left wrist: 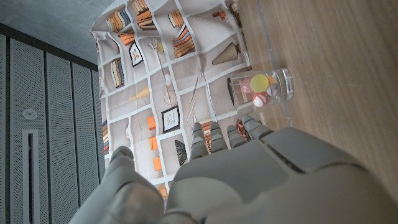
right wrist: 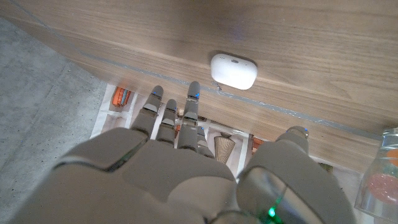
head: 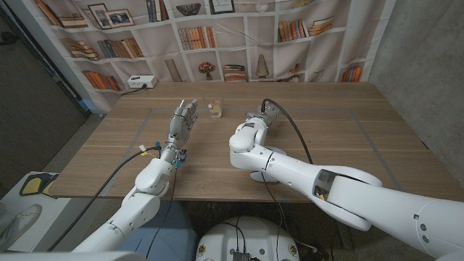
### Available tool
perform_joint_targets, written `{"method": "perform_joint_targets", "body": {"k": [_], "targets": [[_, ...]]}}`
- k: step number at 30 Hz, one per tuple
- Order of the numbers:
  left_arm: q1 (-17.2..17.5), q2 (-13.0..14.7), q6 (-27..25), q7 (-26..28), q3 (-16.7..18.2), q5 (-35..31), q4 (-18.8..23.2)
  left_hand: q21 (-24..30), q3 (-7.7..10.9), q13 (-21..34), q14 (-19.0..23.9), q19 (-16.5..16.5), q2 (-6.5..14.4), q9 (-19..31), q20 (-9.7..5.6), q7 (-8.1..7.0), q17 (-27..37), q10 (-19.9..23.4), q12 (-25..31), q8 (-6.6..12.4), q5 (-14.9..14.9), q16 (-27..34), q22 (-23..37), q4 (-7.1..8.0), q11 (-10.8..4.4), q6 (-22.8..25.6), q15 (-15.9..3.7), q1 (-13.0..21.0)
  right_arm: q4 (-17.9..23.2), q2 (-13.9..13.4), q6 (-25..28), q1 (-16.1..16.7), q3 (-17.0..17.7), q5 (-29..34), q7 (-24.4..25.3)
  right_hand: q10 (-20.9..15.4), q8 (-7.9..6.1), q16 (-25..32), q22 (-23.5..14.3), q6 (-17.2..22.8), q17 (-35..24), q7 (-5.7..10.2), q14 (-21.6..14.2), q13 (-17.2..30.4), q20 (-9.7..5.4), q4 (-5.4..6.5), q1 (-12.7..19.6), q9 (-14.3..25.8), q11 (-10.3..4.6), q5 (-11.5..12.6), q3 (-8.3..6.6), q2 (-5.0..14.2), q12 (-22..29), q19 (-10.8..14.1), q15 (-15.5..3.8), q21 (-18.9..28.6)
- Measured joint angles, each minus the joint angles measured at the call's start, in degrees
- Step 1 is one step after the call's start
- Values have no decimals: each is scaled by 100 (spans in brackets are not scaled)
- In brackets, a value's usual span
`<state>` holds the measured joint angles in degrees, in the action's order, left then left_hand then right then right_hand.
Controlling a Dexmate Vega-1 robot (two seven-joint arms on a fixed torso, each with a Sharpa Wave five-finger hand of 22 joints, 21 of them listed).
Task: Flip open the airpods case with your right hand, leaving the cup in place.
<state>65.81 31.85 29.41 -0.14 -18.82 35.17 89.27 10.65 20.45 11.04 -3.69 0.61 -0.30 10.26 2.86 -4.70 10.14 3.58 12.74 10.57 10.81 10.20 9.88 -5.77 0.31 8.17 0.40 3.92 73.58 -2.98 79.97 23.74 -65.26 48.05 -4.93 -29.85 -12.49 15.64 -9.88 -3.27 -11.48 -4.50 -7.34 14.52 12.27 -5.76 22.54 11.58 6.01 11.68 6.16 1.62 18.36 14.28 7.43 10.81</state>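
Note:
The white airpods case [right wrist: 234, 70] lies closed on the wooden table [head: 341, 138], a short way beyond my right hand's fingertips [right wrist: 194, 94] and not touching them. My right hand [head: 265, 114] hovers over the far middle of the table, fingers stretched out and apart, holding nothing. In the head view that hand hides the case. A small clear glass cup [head: 214, 110] holding coloured balls [left wrist: 259, 83] stands upright between my two hands. My left hand [head: 184, 116] is just left of the cup, fingers straight and apart, empty.
A white socket box [head: 142, 82] sits at the table's far left edge. A printed bookshelf curtain [head: 239, 36] hangs behind the table. Faint tape lines [head: 341, 110] cross the wood. A black cable [head: 290, 127] arcs over my right arm.

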Motion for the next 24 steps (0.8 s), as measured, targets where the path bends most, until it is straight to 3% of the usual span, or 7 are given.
{"method": "perform_joint_targets", "body": {"k": [24], "targets": [[26, 2, -58, 32, -21, -11, 43, 0, 26, 0, -32, -31, 48, 0, -31, 0, 0, 0, 0, 0, 0, 0, 0, -25, 0, 0, 31, 48, -580, 181, 1, -266, -219, -816, 549, 22, 0, -60, 0, -1, 0, 0, 90, 26, 23, -40, 91, 0, -20, 0, -41, 91, -44, -104, -27, -22]]}}
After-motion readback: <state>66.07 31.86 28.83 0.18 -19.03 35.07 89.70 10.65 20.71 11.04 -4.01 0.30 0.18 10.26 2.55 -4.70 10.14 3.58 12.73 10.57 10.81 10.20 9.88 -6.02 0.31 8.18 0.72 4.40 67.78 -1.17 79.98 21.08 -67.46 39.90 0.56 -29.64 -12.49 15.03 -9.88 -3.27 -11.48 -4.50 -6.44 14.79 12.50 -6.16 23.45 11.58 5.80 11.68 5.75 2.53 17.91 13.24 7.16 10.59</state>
